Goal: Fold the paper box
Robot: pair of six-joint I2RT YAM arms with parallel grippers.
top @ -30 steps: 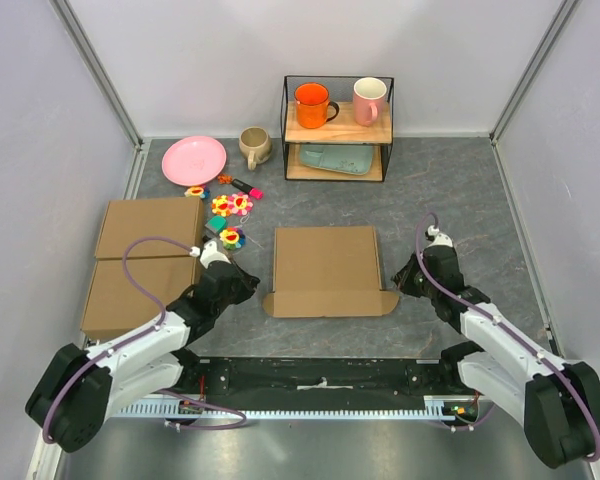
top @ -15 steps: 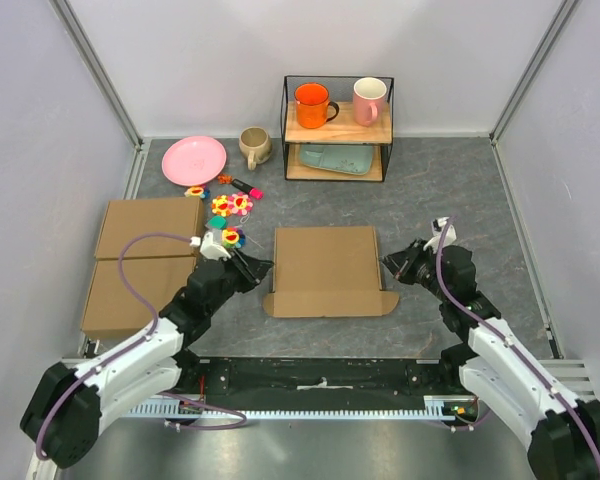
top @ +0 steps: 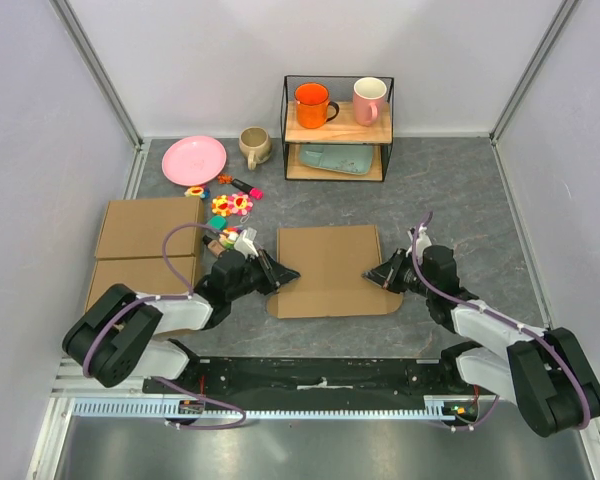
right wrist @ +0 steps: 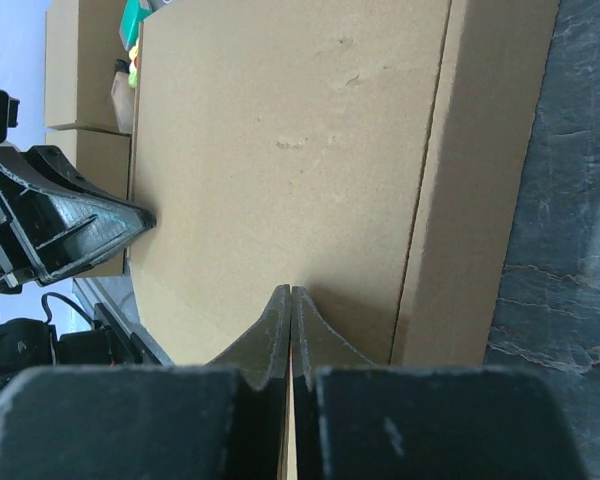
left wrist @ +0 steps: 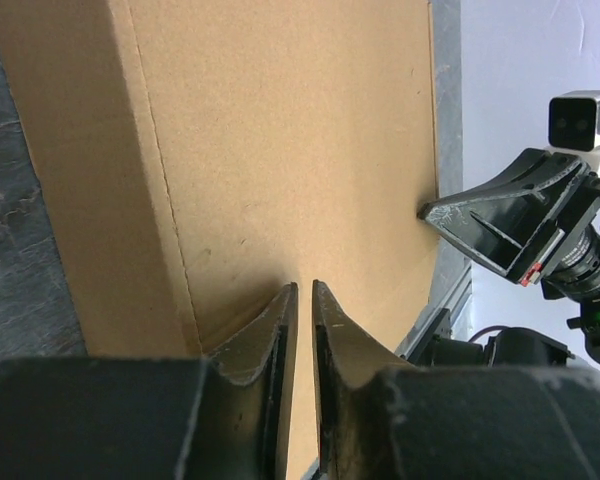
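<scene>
There is one paper box (top: 328, 270). It lies flat on the grey table (top: 450, 190), between the two grippers, with small flaps showing at its near corners.

The left gripper (top: 285, 277) touches the left edge of the paper box. Its fingers stand with only a narrow slit between them, and nothing shows in the slit. The right gripper (top: 372, 275) touches the right edge of the paper box, with its fingers pressed together and nothing between them.

Left of the paper box lie two flat brown boxes (top: 148, 228), set edge to edge. Behind the paper box stands one wire shelf (top: 337, 127) with two mugs on top, one orange mug (top: 312, 104) and one pink mug (top: 369, 100). A third, beige mug (top: 253, 146) and one pink plate (top: 193, 160) stand behind the paper box and to the left. The small coloured toys (top: 230, 208) nearer to its far left corner are too small to count. The teal thing (top: 336, 158) on the lower board is partly hidden.

The top view does not show the gap of the fingers; each wrist view shows it, and also the other gripper across the cardboard. In the wrist views the paper box is cut off at the edges, and the shelf, mugs and plate do not appear.
</scene>
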